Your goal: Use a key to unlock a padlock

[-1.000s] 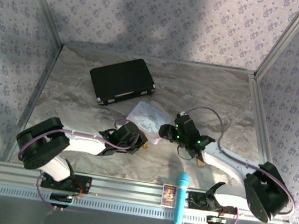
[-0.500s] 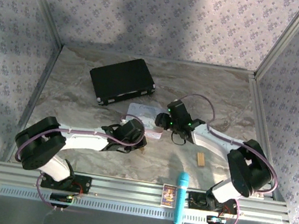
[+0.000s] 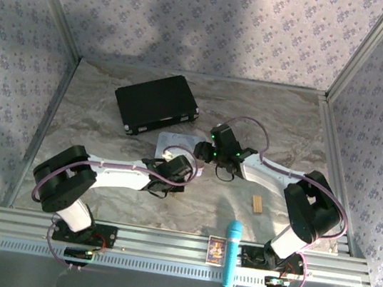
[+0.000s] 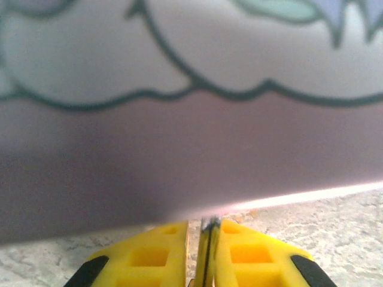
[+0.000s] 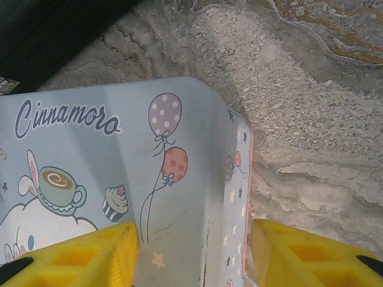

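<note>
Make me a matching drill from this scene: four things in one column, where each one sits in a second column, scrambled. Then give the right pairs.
Things
1. black case
2. wooden block
3. teal microphone
4. pastel tin

Places
A. lying across the metal rail at the near edge
B. middle of the table, just nearer than the case
C. far left part of the table
D. near right part of the table, lying alone

Pairs: 1-C, 2-D, 3-A, 4-B
</note>
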Tool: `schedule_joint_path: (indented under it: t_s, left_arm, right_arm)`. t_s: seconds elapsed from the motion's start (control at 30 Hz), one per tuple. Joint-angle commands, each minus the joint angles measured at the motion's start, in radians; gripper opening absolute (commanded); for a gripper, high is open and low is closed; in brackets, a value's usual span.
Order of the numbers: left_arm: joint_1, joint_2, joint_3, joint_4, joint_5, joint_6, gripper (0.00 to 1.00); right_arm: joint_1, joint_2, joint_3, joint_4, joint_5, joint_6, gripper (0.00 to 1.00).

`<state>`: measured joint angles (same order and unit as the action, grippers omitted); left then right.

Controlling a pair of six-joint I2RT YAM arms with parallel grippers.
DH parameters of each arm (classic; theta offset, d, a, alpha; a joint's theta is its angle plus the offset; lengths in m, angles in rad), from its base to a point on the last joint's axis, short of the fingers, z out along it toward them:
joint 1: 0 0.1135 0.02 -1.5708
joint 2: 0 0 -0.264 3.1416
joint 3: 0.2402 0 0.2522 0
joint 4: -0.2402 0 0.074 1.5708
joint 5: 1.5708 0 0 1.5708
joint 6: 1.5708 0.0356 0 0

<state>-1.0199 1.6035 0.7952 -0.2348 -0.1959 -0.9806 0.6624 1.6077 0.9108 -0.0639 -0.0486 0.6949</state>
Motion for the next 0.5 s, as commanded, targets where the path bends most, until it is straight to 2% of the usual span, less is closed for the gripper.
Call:
schedule_joint_path:
  t_s: [0.0,0.03,0.1,0.47]
  left_arm:
    - [-0.042,0.056,0.024,-0.258,-0.073,0.026,0.14]
    - [-0.048,0.064,0.037,-0.277,-0.087,0.028,0.14]
    - [-0.066,0.079,0.063,-0.318,-0.122,0.031,0.23]
    - [-0.163,0.148,0.172,-0.437,-0.244,0.018,0.23]
  right_arm:
    - [-0.017,0.031,-0.064,-0.123,0.050,-0.015,0.53]
    - [-0.017,0.028,-0.068,-0.121,0.049,-0.015,0.53]
    - [-0.017,0.026,-0.069,-0.122,0.050,-0.015,0.53]
    - [-0.018,0.025,-0.081,-0.114,0.058,-0.005,0.53]
